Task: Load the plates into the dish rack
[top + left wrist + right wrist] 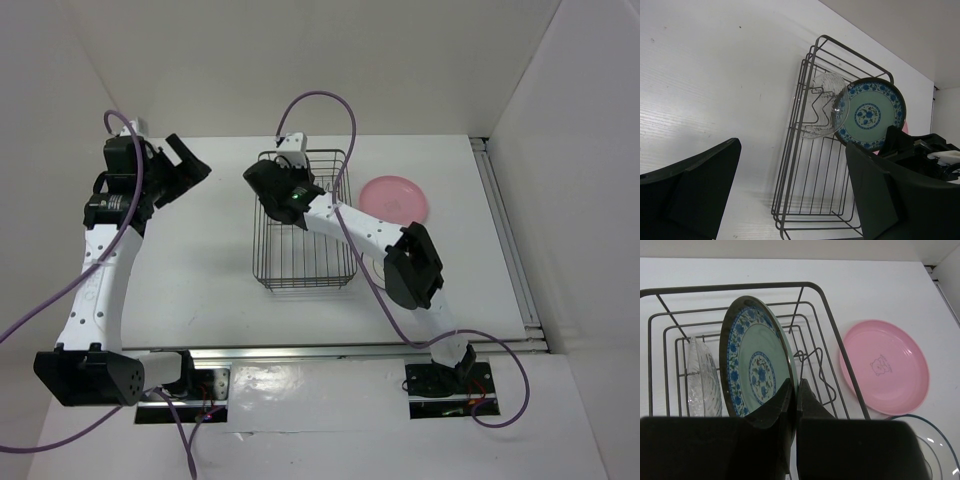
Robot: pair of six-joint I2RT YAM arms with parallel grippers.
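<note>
The black wire dish rack (262, 250) stands mid-table; it also shows in the left wrist view (805, 200) and the right wrist view (740, 287). My right gripper (291, 200) is over the rack's far end, shut on the rim of the pale green patterned plate (752, 365), which stands upright inside the rack (870, 112). The clear glass plate (702, 382) stands upright beside it among the prongs (822, 105). The pink plate (394, 198) lies flat on the table right of the rack (885, 365). Another clear glass plate (935, 450) is mostly hidden under my right arm. My left gripper (185, 165) is open and empty, left of the rack (792, 145).
White walls close in the table at the back and on both sides. A purple cable (330, 100) loops above the rack. A metal rail (505, 240) runs along the table's right edge.
</note>
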